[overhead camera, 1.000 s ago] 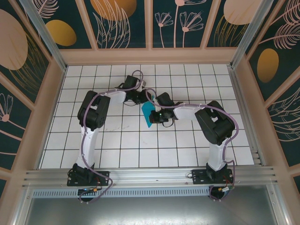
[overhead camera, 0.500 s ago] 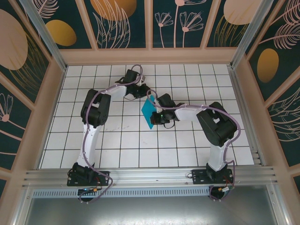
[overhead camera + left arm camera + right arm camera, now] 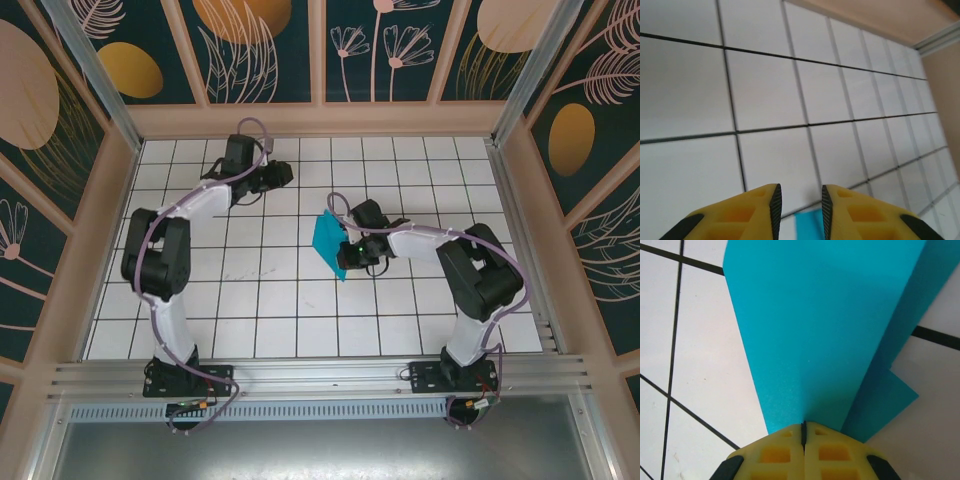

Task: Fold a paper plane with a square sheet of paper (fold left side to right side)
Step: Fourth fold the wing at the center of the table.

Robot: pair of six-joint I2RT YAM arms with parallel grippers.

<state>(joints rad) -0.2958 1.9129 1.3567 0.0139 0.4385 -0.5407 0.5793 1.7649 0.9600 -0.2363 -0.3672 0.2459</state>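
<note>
The cyan sheet of paper (image 3: 328, 243) is folded into a narrower layered shape and sits tilted near the middle of the white tiled floor. My right gripper (image 3: 347, 251) is shut on its right edge. In the right wrist view the paper (image 3: 815, 330) fans out from my closed right gripper (image 3: 803, 429), with a second layer sticking out at the lower right. My left gripper (image 3: 285, 175) is off at the back left, well apart from the paper. In its wrist view the left gripper (image 3: 801, 192) stands open over bare tiles, and a strip of the paper (image 3: 809, 226) shows beyond the fingers.
A raised wooden wall (image 3: 320, 120) closes the tiled floor (image 3: 260, 290) at the back and sides. An aluminium rail (image 3: 320, 375) with both arm bases runs along the near edge.
My left gripper has let go of the paper, opened, and swung away to the back left. My right gripper has kept its hold, and the paper has shifted slightly right and spread wider.
</note>
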